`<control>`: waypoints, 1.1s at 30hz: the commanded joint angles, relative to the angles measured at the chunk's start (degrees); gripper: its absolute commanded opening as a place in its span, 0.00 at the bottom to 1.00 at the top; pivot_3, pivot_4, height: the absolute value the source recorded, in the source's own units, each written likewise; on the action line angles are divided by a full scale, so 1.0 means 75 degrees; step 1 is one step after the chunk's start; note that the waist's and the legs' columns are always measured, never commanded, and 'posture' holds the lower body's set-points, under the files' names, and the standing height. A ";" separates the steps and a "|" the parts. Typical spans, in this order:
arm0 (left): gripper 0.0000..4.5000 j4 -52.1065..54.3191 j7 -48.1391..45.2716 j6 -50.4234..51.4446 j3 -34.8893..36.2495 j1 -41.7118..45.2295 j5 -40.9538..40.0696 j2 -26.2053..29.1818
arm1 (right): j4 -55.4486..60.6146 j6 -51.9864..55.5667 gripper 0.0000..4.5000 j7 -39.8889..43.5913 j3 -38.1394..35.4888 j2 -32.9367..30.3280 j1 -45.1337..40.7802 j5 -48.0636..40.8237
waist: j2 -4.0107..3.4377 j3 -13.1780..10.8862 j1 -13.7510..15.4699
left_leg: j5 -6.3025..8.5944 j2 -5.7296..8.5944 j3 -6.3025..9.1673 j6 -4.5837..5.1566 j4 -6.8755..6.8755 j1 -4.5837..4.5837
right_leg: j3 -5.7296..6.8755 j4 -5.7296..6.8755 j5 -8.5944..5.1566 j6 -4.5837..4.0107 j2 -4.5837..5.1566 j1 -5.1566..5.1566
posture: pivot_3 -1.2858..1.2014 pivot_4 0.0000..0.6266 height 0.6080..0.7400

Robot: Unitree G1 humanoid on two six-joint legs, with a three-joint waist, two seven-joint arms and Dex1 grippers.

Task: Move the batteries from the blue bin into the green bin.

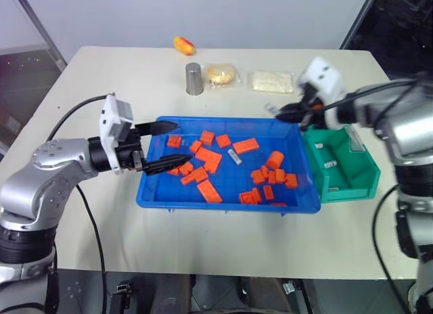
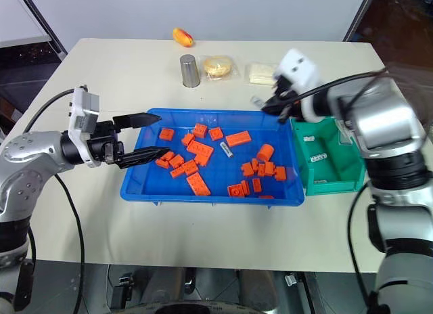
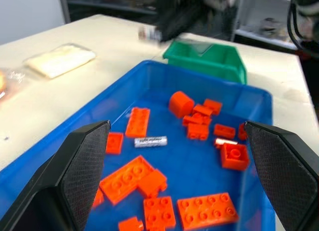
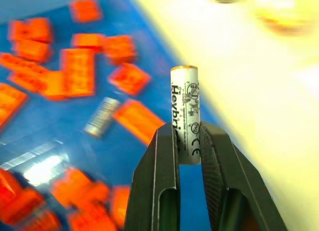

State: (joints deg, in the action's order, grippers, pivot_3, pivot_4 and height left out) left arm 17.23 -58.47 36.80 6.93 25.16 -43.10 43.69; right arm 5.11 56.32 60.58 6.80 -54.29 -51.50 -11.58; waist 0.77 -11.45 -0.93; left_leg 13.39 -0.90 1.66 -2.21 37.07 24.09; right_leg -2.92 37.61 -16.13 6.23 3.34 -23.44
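Note:
The blue bin (image 1: 162, 189) sits mid-table, holding many orange bricks and one silver-grey battery (image 1: 235, 157) lying near its middle. Just to its right stands the green bin (image 1: 366, 166), with a few batteries (image 1: 330, 164) inside. My right gripper (image 1: 279, 112) hangs above the blue bin's far right corner, next to the green bin. It is shut on a battery (image 4: 185, 116) that sticks up between its fingers. My left gripper (image 1: 183, 142) is open over the blue bin's left edge, pointing level across the bricks with nothing in it.
Orange bricks (image 1: 208, 155) lie scattered through the blue bin. At the back of the table stand a steel cup (image 1: 194, 78), two wrapped snack packets (image 1: 221, 74) (image 1: 272, 81) and an orange-yellow object (image 1: 183, 45). Bare tabletop lies in front of the bins.

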 commanded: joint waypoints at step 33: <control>1.00 -0.1221 -0.0060 -0.0828 0.0420 0.0286 0.1158 -0.0069 | 0.1898 0.2352 0.99 -0.2819 -0.1628 0.1996 0.1441 -0.1860 | 0.0003 0.0004 -0.0192 | -0.0001 -0.0023 0.0015 0.0000 -0.0001 0.0003 | -0.0005 0.0023 -0.0001 -0.0002 -0.0028 -0.0010 | 0.52 0.24 1.00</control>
State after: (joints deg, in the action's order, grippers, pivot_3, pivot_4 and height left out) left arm 5.22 -60.01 30.27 7.81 27.51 -33.45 42.27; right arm 16.23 72.53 41.72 -4.93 -39.64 -40.46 -24.38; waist 0.79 -11.42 -2.36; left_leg 13.38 -1.05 1.76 -2.21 37.08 24.21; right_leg -2.97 37.80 -16.14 6.22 3.15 -23.59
